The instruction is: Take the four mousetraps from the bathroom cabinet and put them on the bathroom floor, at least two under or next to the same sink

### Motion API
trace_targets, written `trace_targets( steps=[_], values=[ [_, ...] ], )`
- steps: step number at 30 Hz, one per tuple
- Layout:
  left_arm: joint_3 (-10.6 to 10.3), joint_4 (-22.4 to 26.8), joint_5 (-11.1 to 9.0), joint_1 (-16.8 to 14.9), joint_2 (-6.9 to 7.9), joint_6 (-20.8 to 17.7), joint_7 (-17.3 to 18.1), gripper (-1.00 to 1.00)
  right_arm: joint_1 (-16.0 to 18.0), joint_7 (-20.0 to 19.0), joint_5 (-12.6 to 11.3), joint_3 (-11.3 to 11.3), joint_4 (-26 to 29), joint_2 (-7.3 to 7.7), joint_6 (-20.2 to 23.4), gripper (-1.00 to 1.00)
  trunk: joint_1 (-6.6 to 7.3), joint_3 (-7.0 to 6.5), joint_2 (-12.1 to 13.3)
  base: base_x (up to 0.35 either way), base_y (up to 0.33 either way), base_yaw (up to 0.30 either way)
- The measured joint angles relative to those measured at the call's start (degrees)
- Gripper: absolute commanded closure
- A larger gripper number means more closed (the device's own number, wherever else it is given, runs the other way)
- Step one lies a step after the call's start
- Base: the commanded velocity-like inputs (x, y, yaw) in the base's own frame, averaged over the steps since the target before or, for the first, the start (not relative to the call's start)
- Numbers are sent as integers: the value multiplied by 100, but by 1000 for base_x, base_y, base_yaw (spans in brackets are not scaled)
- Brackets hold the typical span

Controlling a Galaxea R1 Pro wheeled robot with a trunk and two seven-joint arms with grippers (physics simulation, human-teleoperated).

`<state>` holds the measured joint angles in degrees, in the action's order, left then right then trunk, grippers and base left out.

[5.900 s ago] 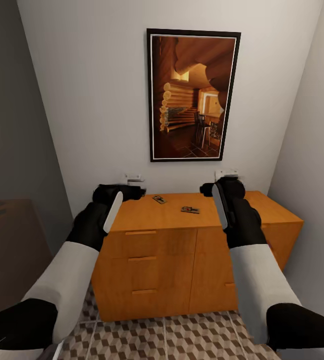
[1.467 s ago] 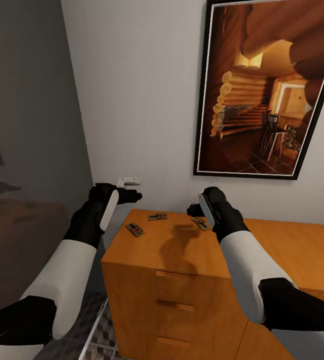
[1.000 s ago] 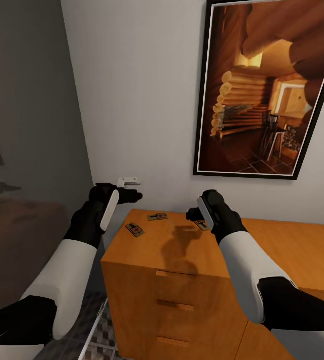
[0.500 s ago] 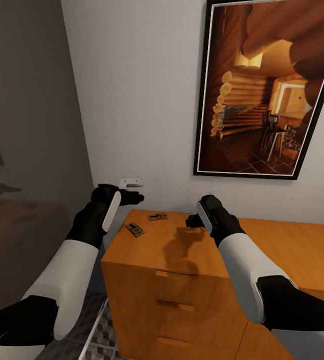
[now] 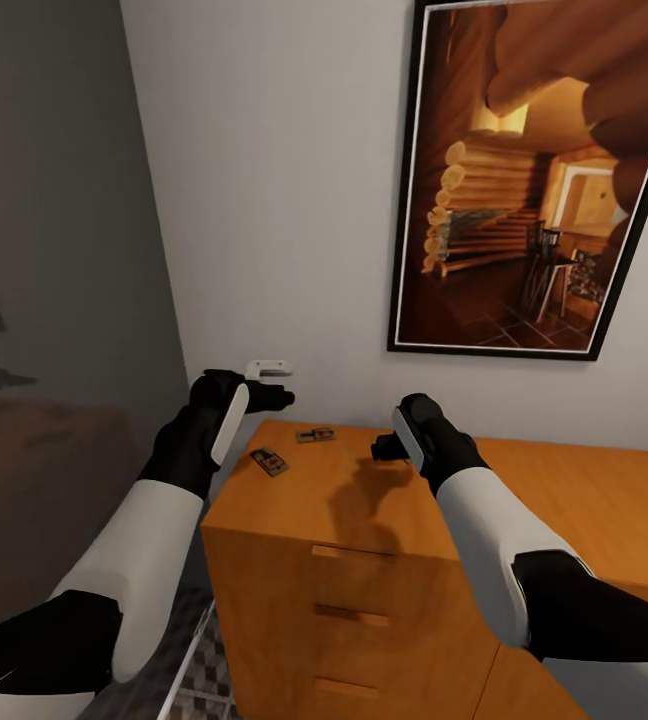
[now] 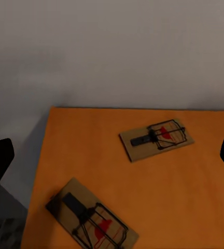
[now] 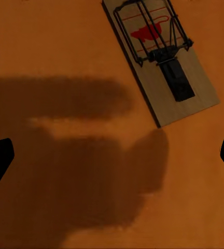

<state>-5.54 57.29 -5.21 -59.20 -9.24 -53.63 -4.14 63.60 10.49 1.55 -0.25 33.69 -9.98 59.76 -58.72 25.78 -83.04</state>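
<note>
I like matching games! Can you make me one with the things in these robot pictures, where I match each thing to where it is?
Things:
1. mousetraps
2. framed picture
3. left gripper
4. drawer handles

Places:
A. hanging on the white wall
B. on the front of the cabinet
C. lying flat on the cabinet's orange top
D. in the air by the cabinet's back corner

Pairs: 1-C, 2-A, 3-D, 4-B

One mousetrap (image 6: 95,222) was cut off by the left wrist view's edge; the cabinet's (image 5: 364,560) lower drawers were cropped.
</note>
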Motion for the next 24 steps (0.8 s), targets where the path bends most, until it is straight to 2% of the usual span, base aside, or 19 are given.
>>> trace_targets(
  steps=[12,24],
  values=[
    [-2,-3,3,0,-3,13,0,-100,1,-7,-2,-9,19,0,0,-100,0,0,0,83,0,0],
    [-3,-3,-6,0,-8,30,2,-100,4,-21,-8,-13,381,0,1,-100,-1,0,0,18,0,0]
  ],
)
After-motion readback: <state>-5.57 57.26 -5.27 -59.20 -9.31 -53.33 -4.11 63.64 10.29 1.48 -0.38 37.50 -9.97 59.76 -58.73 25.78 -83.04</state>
